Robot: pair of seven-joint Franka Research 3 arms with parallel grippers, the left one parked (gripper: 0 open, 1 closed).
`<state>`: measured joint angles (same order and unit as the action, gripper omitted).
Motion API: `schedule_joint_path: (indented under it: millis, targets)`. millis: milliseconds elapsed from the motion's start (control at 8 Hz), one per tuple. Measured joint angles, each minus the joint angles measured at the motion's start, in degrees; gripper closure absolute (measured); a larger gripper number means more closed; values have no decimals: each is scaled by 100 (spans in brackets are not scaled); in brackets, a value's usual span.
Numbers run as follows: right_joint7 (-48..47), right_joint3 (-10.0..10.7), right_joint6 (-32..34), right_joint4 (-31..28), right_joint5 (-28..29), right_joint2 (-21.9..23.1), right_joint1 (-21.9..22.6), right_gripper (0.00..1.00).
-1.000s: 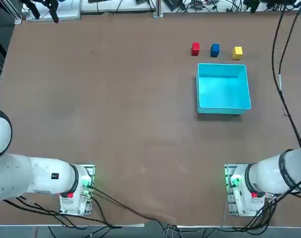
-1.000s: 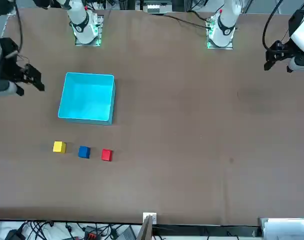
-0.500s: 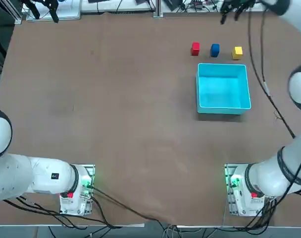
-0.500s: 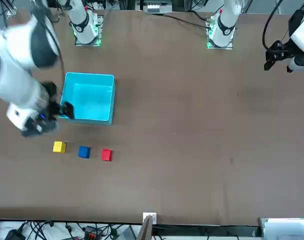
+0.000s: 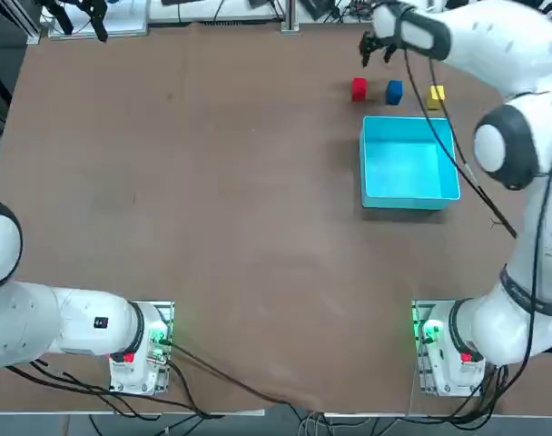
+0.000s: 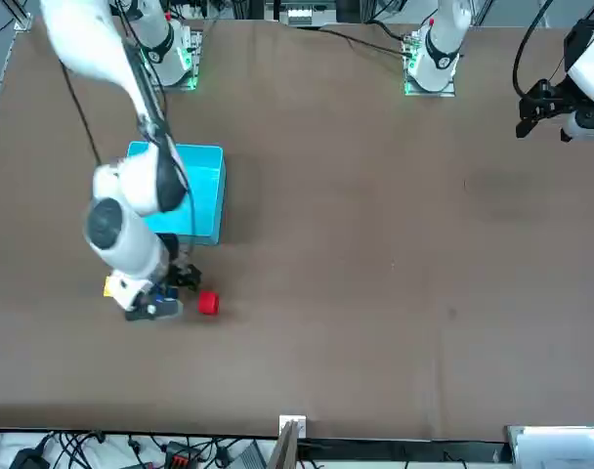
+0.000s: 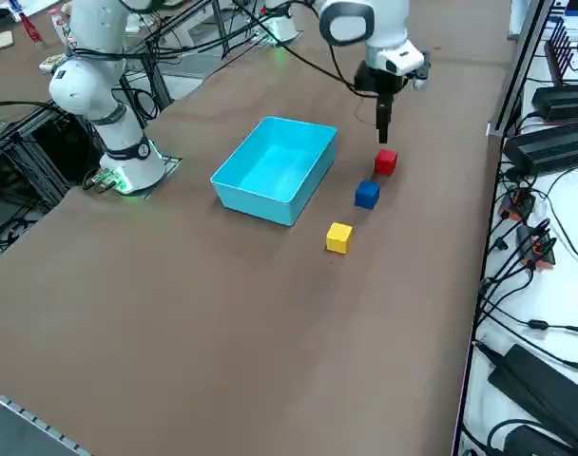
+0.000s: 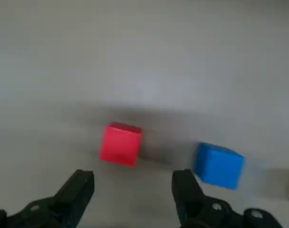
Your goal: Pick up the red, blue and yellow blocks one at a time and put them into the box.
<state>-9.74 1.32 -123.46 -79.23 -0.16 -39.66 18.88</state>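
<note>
Overhead, right pincer (image 8: 132,190) spread wide, empty, above smooth red cube (image 8: 120,144) on matte table (image 5: 212,182).

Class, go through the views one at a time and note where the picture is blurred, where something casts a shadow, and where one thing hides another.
Right wrist view: red block and blue block look smeared, with soft shadows beside them; the right tool stands open. Front view: the arm hides most of the blue and yellow blocks. Right side view: sharp; yellow block and box clear.

right arm: stretched far across table | right hand (image 8: 133,187): pointing down, fingers apart, holding nothing
</note>
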Motion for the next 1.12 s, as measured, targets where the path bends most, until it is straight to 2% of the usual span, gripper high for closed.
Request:
schedule_joint_path:
  millis: [250,500,1125]
  targets:
    - [-108,14,-12,453,0,-511,67,0]
    - [-310,21,-16,743,-1,-842,81,0]
    - [-402,22,-49,888,-7,-1215,99,0]
